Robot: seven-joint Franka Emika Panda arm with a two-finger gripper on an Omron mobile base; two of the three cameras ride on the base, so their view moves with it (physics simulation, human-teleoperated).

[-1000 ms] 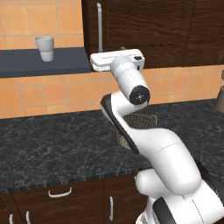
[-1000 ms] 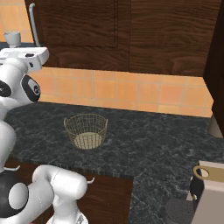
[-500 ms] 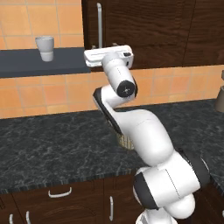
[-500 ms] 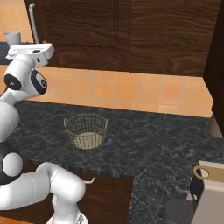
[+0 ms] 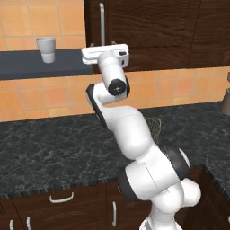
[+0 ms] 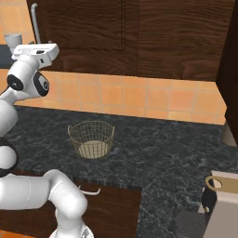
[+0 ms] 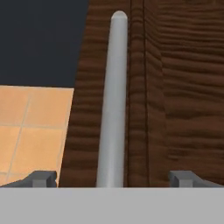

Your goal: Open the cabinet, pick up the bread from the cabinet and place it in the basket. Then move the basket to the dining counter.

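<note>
**Jaws wide at cabinet handle**

Gripper (image 7: 112, 178) raised to the cabinet (image 5: 148, 31) door — jaws fully spread, holding nothing, the silver bar handle (image 7: 113, 100) standing between the fingertips (image 7: 41, 178). Door shut. Basket (image 6: 91, 139) sits on the black speckled tabletop (image 6: 153, 148), mid-depth, short of the back edge.

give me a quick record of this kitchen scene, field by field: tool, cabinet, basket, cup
tool: open, fingertips either side of the handle, not yet closed on it
cabinet: door shut, silver bar handle upright
basket: on the black speckled counter, no bread in it
cup: white, on the dark shelf left of the cabinet
</note>
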